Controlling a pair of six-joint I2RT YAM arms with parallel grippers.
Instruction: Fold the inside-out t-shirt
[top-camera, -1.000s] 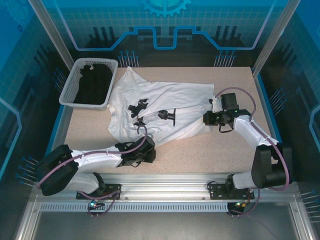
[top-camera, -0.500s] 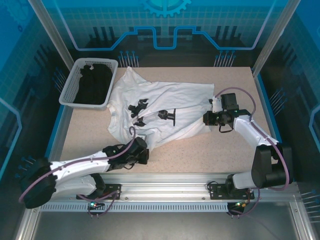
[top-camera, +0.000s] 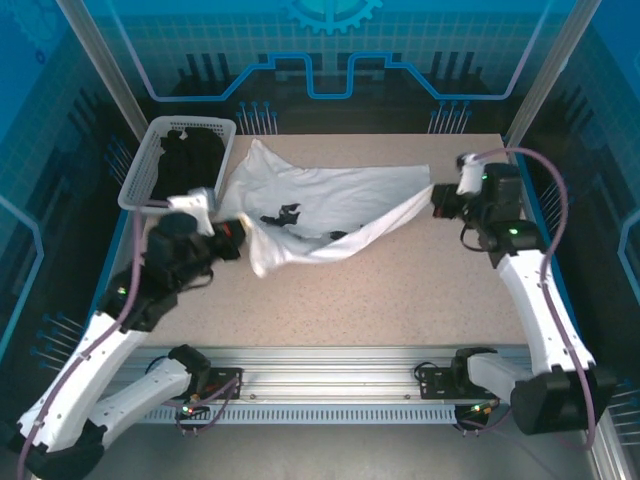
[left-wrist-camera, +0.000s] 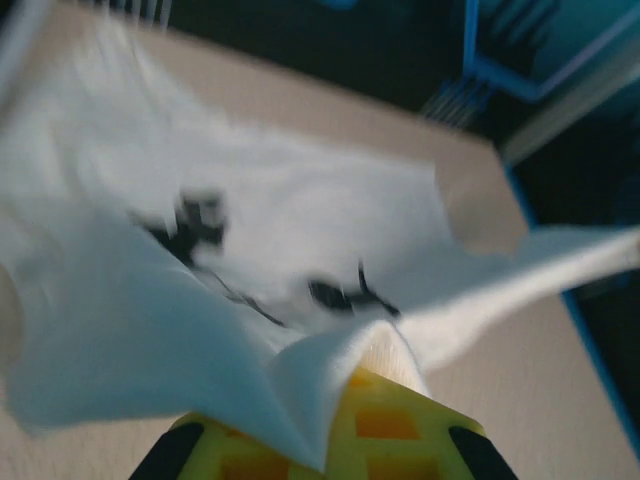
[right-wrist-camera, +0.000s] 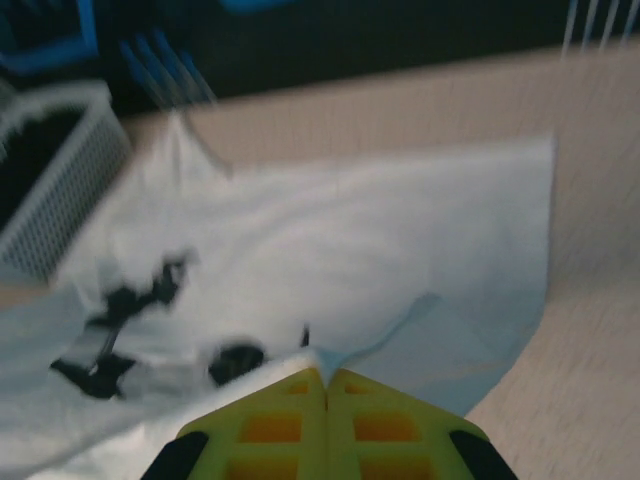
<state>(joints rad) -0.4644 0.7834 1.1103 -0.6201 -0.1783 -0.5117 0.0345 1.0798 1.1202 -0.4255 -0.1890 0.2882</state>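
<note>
Left gripper (top-camera: 239, 243) was pinched shut on the near-left edge of the inside-out t-shirt (top-camera: 340, 192). Right gripper (top-camera: 441, 200) was clamped on the shirt's right edge, near the right side of the table (top-camera: 400, 290). The white shirt was stretched between the two, wrinkled, its far part lying on the table with the black print (top-camera: 290, 214) showing. The white basket (top-camera: 136, 186) holding a black garment (top-camera: 185, 165) sat at far left, just beside the shirt.

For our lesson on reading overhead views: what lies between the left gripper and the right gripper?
The white t-shirt spans that stretch in the top view, pinched by the left gripper and the right gripper.
</note>
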